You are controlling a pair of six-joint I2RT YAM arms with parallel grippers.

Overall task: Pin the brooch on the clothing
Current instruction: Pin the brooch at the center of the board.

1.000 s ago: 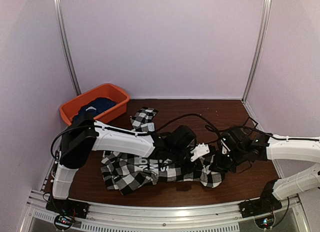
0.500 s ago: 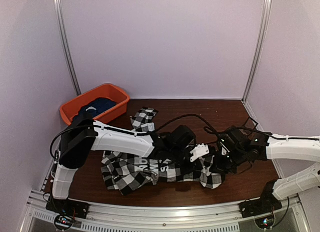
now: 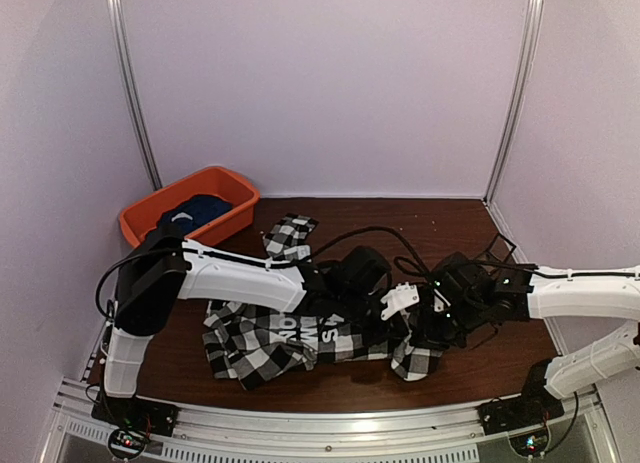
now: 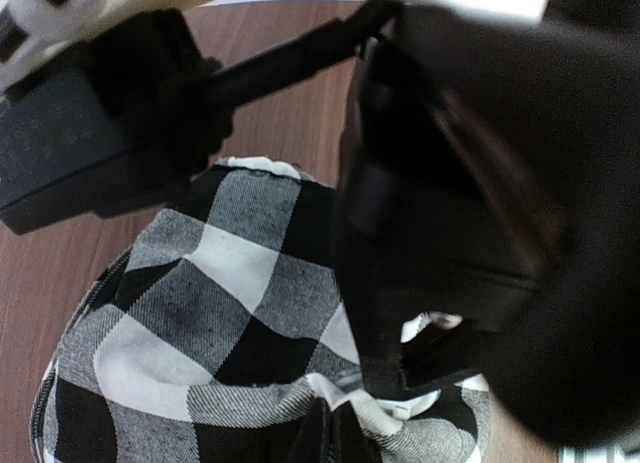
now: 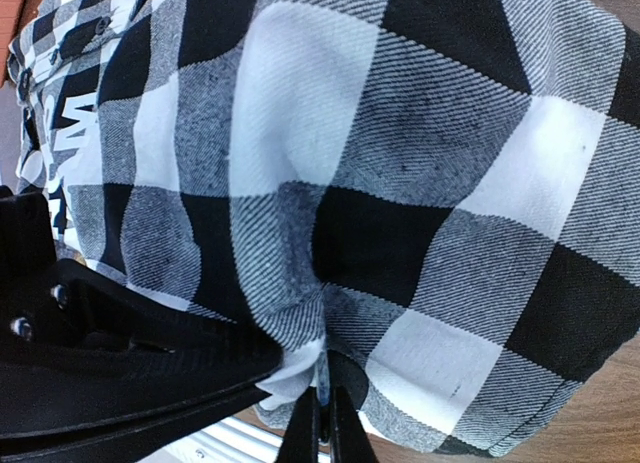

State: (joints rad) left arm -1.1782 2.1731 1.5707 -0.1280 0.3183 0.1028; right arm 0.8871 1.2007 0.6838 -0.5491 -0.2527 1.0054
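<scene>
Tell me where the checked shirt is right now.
In the top view the checked shirt lies crumpled near the table's front edge, about midway across, with the orange tub beyond its left end.

The only writing is on the checked shirt (image 3: 250, 351) lying on the table. A black panel (image 3: 300, 335) across it carries large white block letters (image 3: 288, 332). In the top view an arm covers their far part. The bare ones look like "N", "O" and "S", but no whole word can be read. The right wrist view shows one zigzag letter (image 5: 72, 111) at its left edge, an "M" or "W" on its side. The navy garment (image 3: 200, 207) in the orange bin (image 3: 232, 221) bears a small white mark (image 3: 183, 216), too small to read.
</scene>
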